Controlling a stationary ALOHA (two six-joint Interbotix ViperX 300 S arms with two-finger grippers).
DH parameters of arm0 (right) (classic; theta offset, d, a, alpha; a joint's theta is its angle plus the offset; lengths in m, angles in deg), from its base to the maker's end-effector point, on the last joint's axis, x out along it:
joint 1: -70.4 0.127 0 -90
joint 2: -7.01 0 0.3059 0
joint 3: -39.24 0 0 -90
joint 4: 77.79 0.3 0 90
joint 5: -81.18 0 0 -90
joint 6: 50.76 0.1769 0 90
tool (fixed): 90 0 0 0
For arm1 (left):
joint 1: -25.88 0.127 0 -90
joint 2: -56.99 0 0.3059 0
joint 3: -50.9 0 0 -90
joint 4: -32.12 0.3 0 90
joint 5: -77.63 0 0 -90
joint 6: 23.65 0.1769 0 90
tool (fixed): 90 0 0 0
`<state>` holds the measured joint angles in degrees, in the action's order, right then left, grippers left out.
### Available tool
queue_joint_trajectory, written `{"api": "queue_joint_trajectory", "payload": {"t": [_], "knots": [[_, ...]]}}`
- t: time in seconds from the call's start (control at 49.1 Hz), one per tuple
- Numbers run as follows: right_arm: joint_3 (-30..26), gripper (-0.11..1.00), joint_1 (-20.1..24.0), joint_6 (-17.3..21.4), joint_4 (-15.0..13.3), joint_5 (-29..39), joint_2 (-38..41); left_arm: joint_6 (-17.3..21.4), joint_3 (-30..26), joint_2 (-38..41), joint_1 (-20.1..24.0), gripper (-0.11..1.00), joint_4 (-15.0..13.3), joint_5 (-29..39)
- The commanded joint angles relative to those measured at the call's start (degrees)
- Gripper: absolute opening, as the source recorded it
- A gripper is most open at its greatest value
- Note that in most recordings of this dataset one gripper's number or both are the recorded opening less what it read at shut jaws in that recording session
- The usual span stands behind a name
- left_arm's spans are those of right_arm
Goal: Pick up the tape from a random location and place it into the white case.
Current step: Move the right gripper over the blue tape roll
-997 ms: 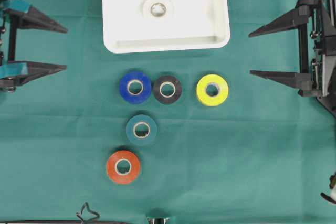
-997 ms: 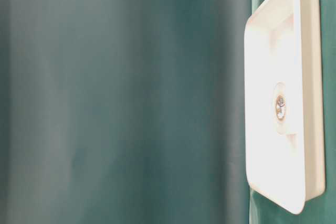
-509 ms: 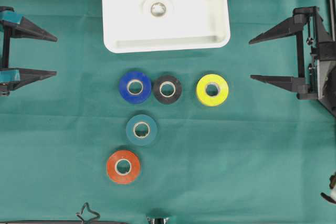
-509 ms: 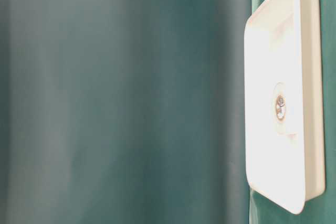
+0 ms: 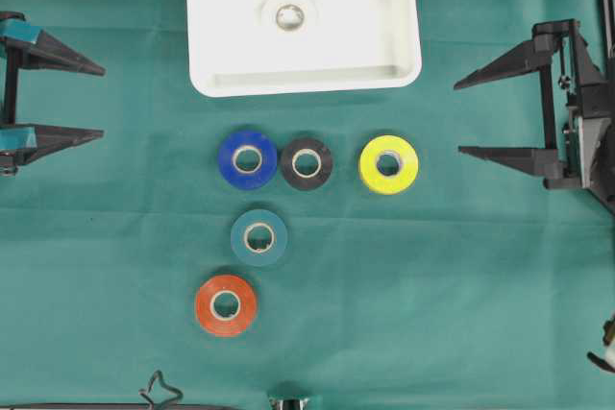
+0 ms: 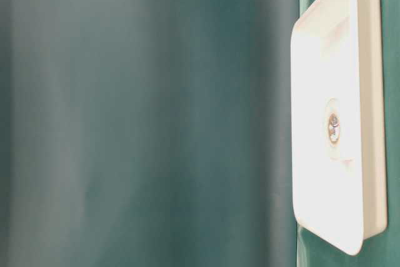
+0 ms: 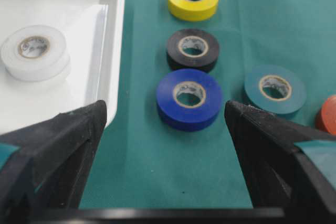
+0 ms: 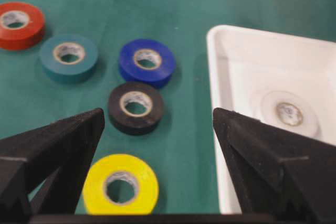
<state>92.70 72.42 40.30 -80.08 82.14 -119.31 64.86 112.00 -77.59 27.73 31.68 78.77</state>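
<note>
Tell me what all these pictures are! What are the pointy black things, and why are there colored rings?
The pointy black things are a robot's two claws, called grippers. The left gripper and right gripper are both open and hold nothing.

One picture looks straight down from above. One looks from table height, turned sideways, and shows mostly green cloth and the tray. Two come from little cameras riding on the robot's wrists, so you see the claw tips at the bottom.

The rings are rolls of tape lying flat on the cloth: a blue roll touching a black roll, a yellow roll, a teal roll and an orange roll.

The white case is a shallow tray. A white roll already lies inside it.
</note>
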Motion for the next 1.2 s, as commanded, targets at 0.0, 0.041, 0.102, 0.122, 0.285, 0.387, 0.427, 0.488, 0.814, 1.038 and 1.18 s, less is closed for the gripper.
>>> {"api": "queue_joint_trajectory", "payload": {"t": [0.0, 0.041, 0.102, 0.122, 0.285, 0.387, 0.427, 0.488, 0.814, 1.038, 1.18], "knots": [[-1.58, 0.92, 0.88, 0.09, 0.0, -0.62, 0.53, -0.09, -0.62, 0.18, -0.18, 0.96, -0.09, -0.53], [-1.67, 0.92, 0.88, 0.09, 0.0, -0.62, 0.7, 0.0, -0.62, 0.18, -0.18, 0.96, 0.0, -0.53], [-1.58, 0.92, 0.88, 0.0, 0.0, -0.62, 0.79, -0.09, -0.62, 0.18, -0.18, 0.96, -0.09, -0.53], [-1.58, 0.92, 0.88, 0.0, -0.09, -0.62, 0.79, -0.09, -0.62, 0.18, -0.18, 0.96, -0.09, -0.53], [-1.76, 0.92, 0.88, 0.09, 0.09, -1.58, 0.88, -0.09, -0.62, 0.18, -0.18, 0.96, -0.09, -0.53], [-2.37, 0.92, 1.05, 0.35, 0.26, -3.52, 1.85, -0.09, -0.62, 0.18, -0.18, 0.96, -0.09, -0.53], [-2.99, 0.92, 1.32, 0.35, 0.26, -4.13, 2.72, -0.09, -0.7, 0.18, -0.18, 0.96, -0.09, -0.53], [-4.22, 0.92, 1.85, 0.35, 0.26, -4.75, 4.48, -0.09, -0.62, 0.26, -0.18, 0.96, -0.09, -0.53], [-15.03, 0.92, 2.72, 0.18, 0.18, -7.03, 19.07, 0.0, -0.62, 0.7, -0.18, 0.96, -0.09, -0.53], [-23.47, 0.92, 2.72, 0.18, 0.18, -8.17, 28.3, 0.0, -0.62, 0.7, -0.18, 0.96, -0.09, -0.53], [-29.0, 0.92, 2.81, 0.18, 0.18, -8.17, 34.01, 0.0, -0.62, 0.7, -0.18, 0.96, 0.0, -0.44]]}}
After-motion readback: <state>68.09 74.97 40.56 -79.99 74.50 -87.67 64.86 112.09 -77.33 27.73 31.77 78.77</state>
